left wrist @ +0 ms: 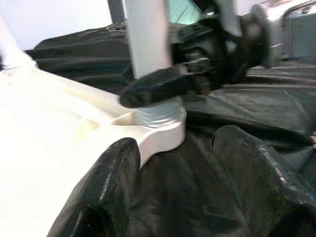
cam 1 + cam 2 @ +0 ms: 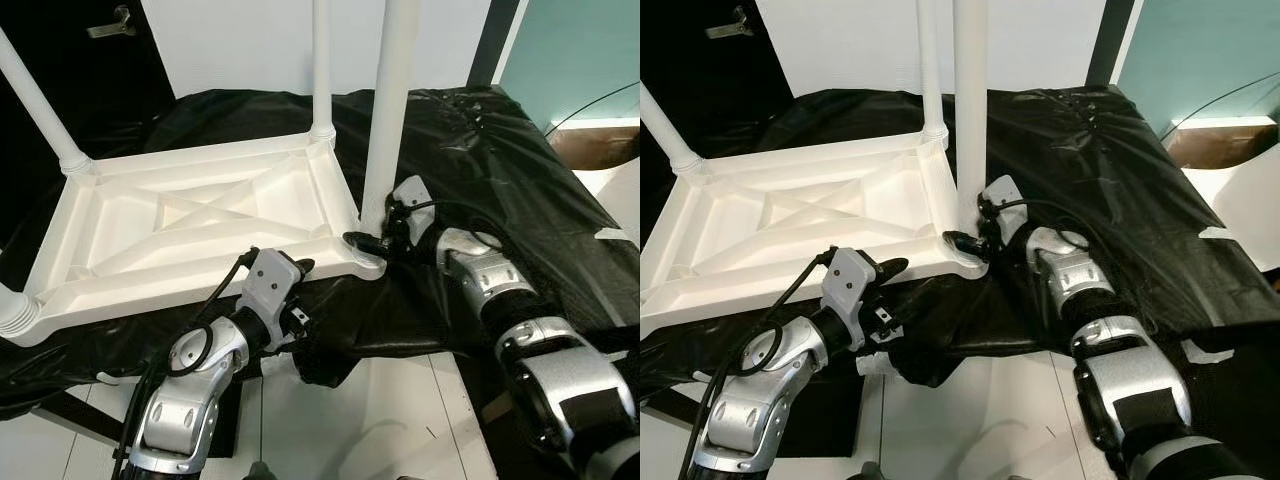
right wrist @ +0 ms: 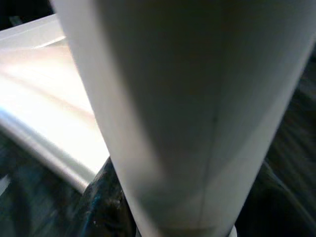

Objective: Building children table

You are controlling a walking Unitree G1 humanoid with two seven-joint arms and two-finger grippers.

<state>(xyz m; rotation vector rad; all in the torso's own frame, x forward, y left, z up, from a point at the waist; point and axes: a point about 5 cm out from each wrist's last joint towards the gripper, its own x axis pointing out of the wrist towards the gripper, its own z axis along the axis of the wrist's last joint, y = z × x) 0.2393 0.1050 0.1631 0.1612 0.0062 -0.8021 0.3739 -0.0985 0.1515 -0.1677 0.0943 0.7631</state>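
My right gripper (image 2: 368, 240) is clamped around the base of the white table leg (image 2: 388, 110), which stands upright in the near corner socket of the upturned white tabletop (image 2: 190, 235) lying on the black sheet (image 2: 480, 150). My left gripper (image 2: 300, 268) hangs released at the tabletop's near edge, beside that corner.

White plastic tabletop (image 2: 190, 225): upside down on a black-covered surface, ribbed underside facing up. White round legs: one (image 2: 390, 110) upright in the near right corner socket, another (image 2: 321, 70) at the far right corner, one (image 2: 40, 110) at the far left, leaning.
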